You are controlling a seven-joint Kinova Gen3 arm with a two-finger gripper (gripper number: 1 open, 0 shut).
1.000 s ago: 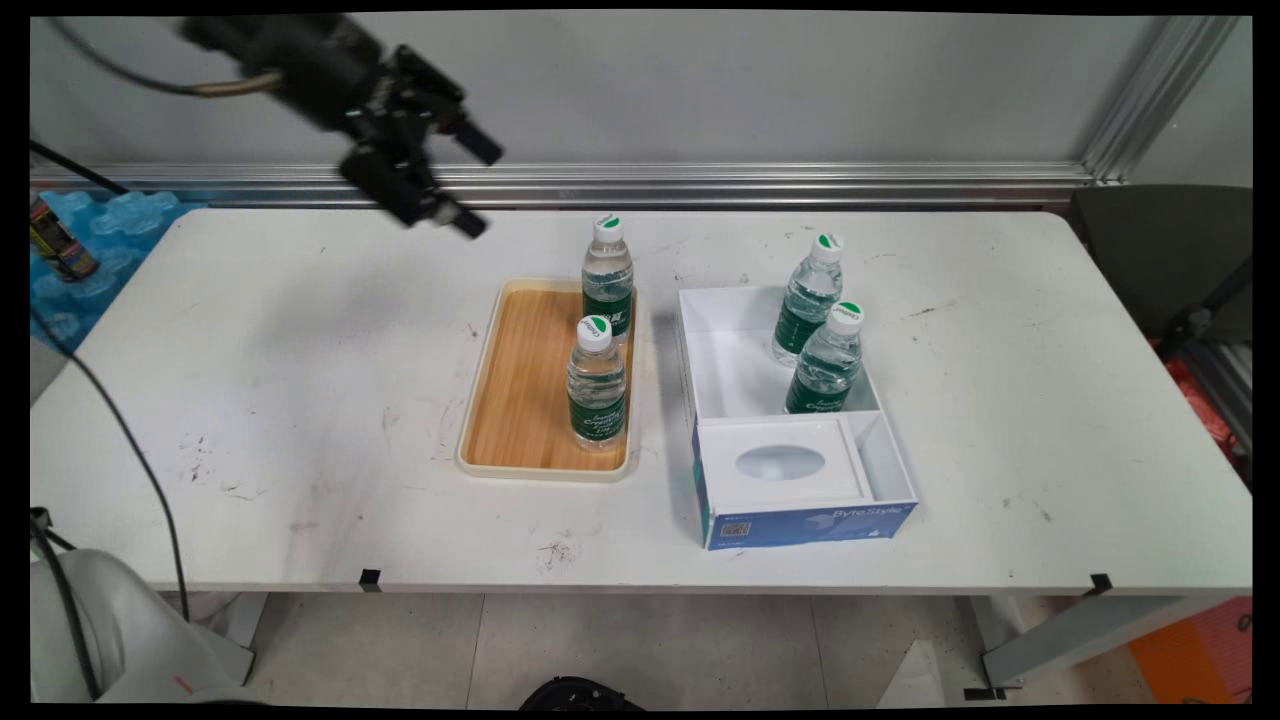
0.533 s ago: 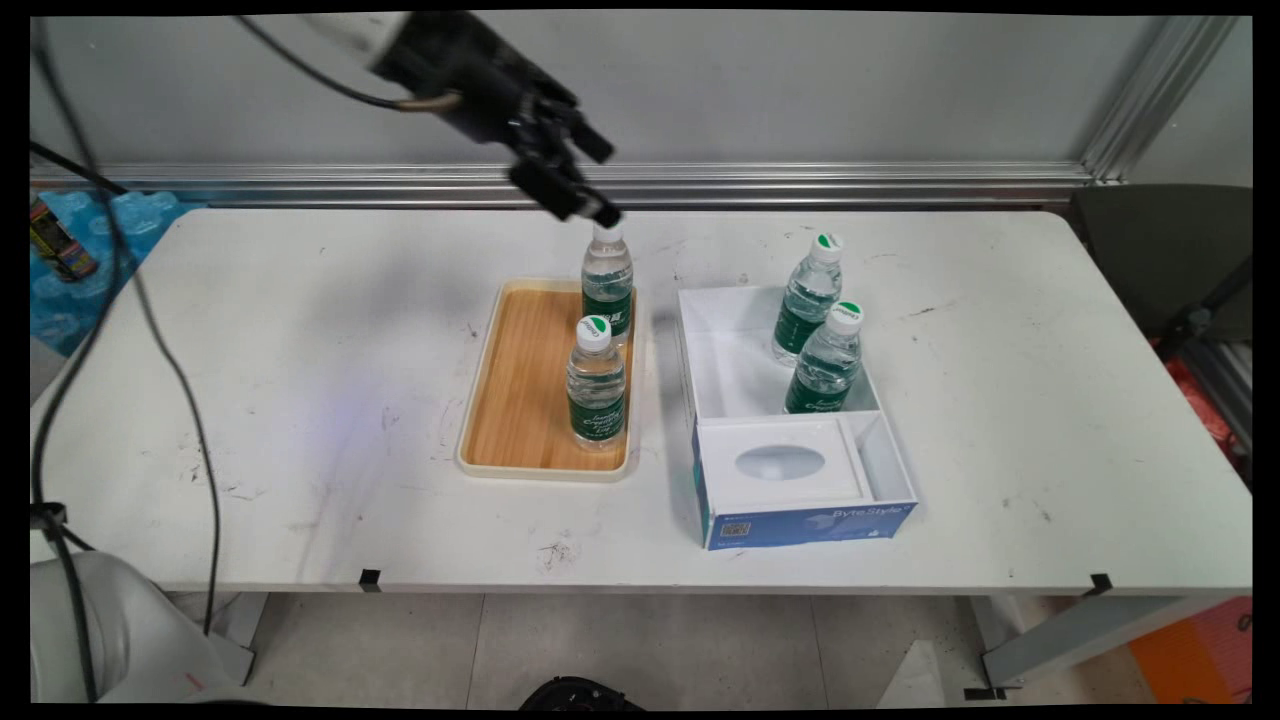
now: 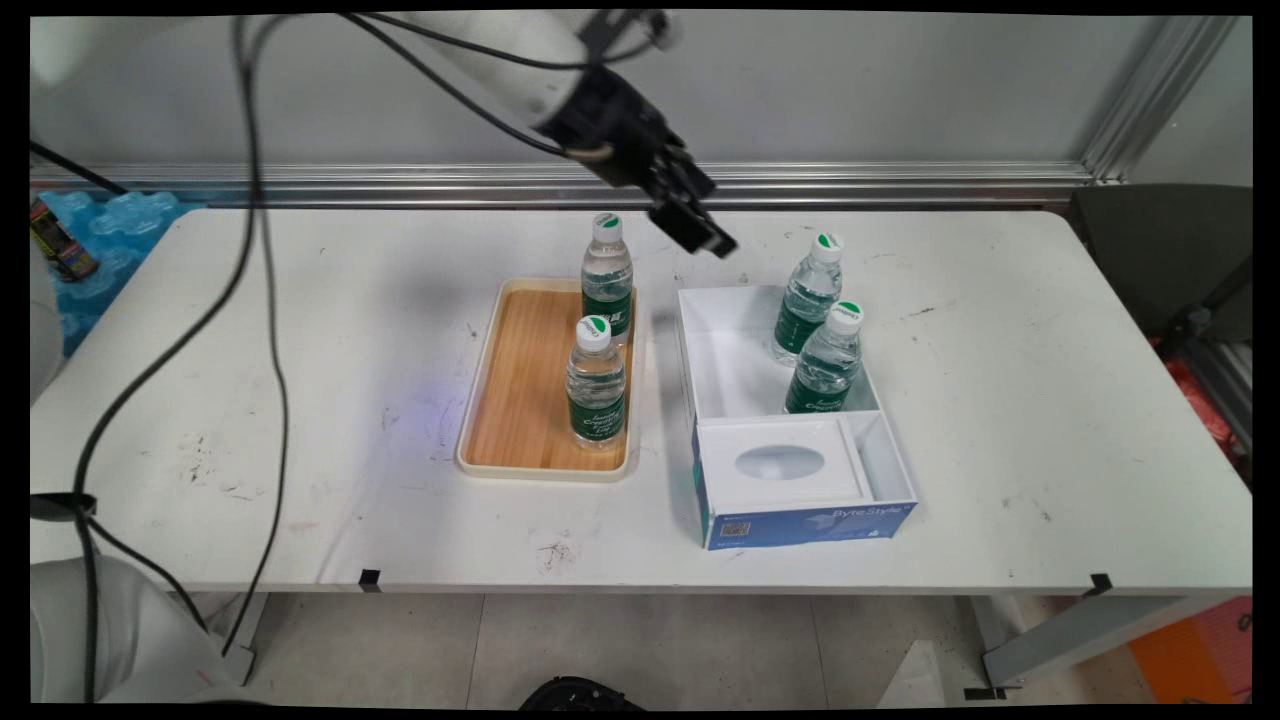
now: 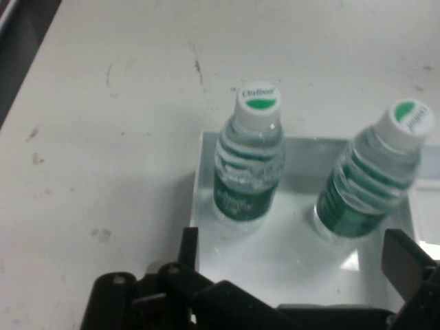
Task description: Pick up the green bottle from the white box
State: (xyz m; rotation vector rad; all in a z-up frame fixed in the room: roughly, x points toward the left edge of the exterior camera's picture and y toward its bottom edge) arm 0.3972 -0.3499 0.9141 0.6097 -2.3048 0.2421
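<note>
Wooden tray (image 3: 520, 400) holds two water bottles (image 3: 597, 385); just right of the tray, white box (image 3: 725, 350) holds two more bottles (image 3: 826, 362).

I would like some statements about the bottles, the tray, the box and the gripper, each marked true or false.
1. Two bottles stand on the wooden tray. True.
2. The gripper holds a bottle. False: it is open and holds nothing, up in the air between the far tray bottle and the far box bottle.
3. The white box holds three bottles. False: it holds two.
4. All bottles stand upright with caps on. True.
5. The near tray bottle lies on its side. False: it stands upright.
</note>
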